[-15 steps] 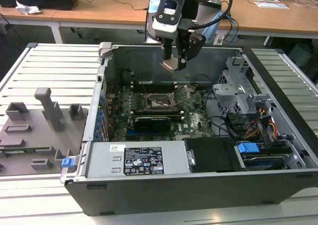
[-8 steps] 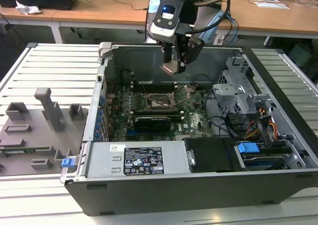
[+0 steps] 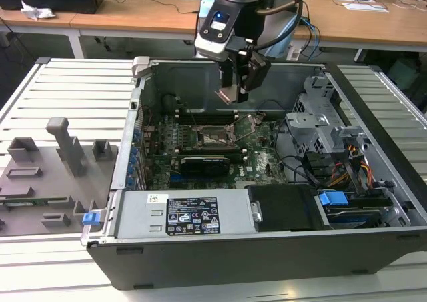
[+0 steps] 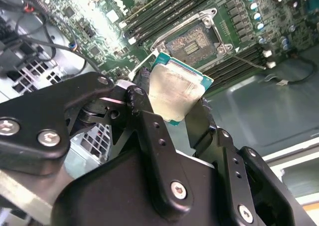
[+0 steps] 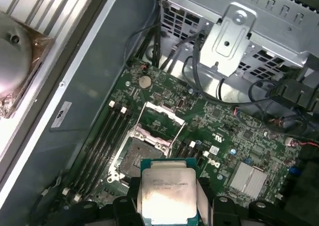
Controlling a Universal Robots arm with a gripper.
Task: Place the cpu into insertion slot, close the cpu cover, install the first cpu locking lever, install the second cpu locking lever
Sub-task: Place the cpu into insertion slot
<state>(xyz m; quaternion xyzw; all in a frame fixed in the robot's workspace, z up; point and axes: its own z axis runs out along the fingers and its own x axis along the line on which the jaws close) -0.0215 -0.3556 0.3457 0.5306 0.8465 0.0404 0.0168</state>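
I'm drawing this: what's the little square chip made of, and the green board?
The small flat square silver-grey chip seems metal-topped: matte, pale sheen with smudges; its teal rim looks like circuit board. The large green circuit board looks like glossy coated laminate, probably fibreglass, glaring under light.

Exterior view first: it stands off the arm, raised, at the front of the open computer case (image 3: 267, 255). It looks down and across the case toward the desks (image 3: 133, 19) behind, far enough back to take in the whole case. The first wrist view rides the arm and looks steeply down on the motherboard (image 5: 234, 131), much nearer. The second wrist view peers along the gripper (image 4: 172, 104), nearer again, slanting across the motherboard. Both wrist views share the cpu (image 5: 167, 193) and the insertion slot (image 5: 130, 158). The exterior view catches that slot (image 3: 215, 137) too, beneath the arm.
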